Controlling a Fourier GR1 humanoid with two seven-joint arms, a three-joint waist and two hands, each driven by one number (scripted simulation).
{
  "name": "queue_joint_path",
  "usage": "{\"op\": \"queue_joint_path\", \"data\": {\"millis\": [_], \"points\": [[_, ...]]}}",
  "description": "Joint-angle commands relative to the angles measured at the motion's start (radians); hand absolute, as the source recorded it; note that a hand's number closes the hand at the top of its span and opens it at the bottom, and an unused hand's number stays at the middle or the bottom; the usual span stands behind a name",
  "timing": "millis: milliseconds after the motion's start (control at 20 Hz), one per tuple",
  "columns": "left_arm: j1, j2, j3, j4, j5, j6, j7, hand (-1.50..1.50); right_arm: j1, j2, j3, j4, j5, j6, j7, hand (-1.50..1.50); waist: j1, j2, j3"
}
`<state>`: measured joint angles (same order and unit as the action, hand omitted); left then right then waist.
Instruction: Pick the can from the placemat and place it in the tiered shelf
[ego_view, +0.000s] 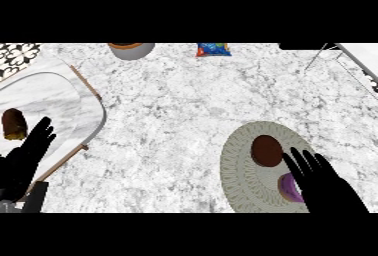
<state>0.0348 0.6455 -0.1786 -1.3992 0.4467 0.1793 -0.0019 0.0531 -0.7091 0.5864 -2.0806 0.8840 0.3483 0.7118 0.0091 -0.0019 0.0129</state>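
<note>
A round woven placemat (244, 175) lies at the lower right of the counter. On it lies a dark brown round item, seen from above. A purple can sits just below the brown item, partly hidden by my right hand (328, 187). That hand is open, with straight fingers pointing up and their tips just right of the brown item, apart from it. The tiered shelf (52, 100), with a marble top and wooden frame, fills the left side. My left hand (26, 155) rests open over the shelf's lower edge.
A brown oblong item (13, 123) lies on the shelf's left part. At the back stand a grey bowl (131, 49) and a blue snack bag (212, 49). A wire rack (347, 60) sits at the back right.
</note>
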Motion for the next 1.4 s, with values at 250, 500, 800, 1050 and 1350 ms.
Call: {"op": "queue_joint_path", "data": {"millis": [250,500,800,1050,1350], "points": [[-0.021,-0.095,-0.012,0.0,-0.043,0.032,-0.005,0.0,-0.123,0.077,-0.087,0.143,-0.006,0.084,-0.063,-1.5,-0.006,0.003,-0.013],[-0.021,-0.053,0.02,-0.007,-0.045,0.024,0.006,0.0,-0.025,0.077,-0.063,0.245,0.086,-0.077,-0.191,-1.5,-0.01,0.001,-0.012],[-0.017,-0.037,0.04,0.013,-0.004,-0.019,0.007,0.0,-0.035,0.099,-0.097,0.279,0.091,-0.076,-0.236,-1.5,-0.01,0.002,-0.013],[-0.025,-0.061,0.026,0.022,-0.016,-0.011,0.009,0.0,-0.055,0.148,-0.109,0.401,0.126,-0.106,-0.265,-1.5,-0.01,0.002,-0.013],[-0.037,-0.055,0.038,0.02,-0.025,-0.009,0.028,0.0,-0.072,0.167,-0.132,0.441,0.137,-0.107,-0.35,1.5,-0.011,0.002,-0.013]]}}
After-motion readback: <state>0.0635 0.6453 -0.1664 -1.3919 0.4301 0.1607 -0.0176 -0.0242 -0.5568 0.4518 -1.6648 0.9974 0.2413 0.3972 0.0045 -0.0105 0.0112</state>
